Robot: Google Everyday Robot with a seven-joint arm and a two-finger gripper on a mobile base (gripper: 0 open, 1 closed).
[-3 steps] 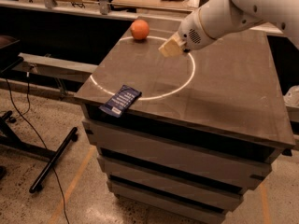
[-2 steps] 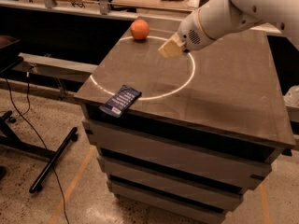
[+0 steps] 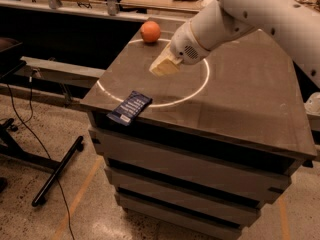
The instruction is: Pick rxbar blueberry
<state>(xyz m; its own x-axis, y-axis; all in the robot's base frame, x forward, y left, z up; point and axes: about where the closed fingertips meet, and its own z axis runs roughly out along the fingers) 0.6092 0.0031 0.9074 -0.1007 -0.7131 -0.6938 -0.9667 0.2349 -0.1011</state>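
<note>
while your cream gripper (image 3: 164, 67) hovers, grip you cannot tell, flat rectangular rxbar blueberry (image 3: 130, 107) down-left of it, apart, round orange (image 3: 150, 31) just beyond

Illegible print on rxbar blueberry (image 3: 129, 107)

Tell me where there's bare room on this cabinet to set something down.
The right half of the cabinet top is bare, from the light ring to the edge. So is the front beside the blue bar. The back left is tighter: the orange, and the gripper hovering near it.
</note>
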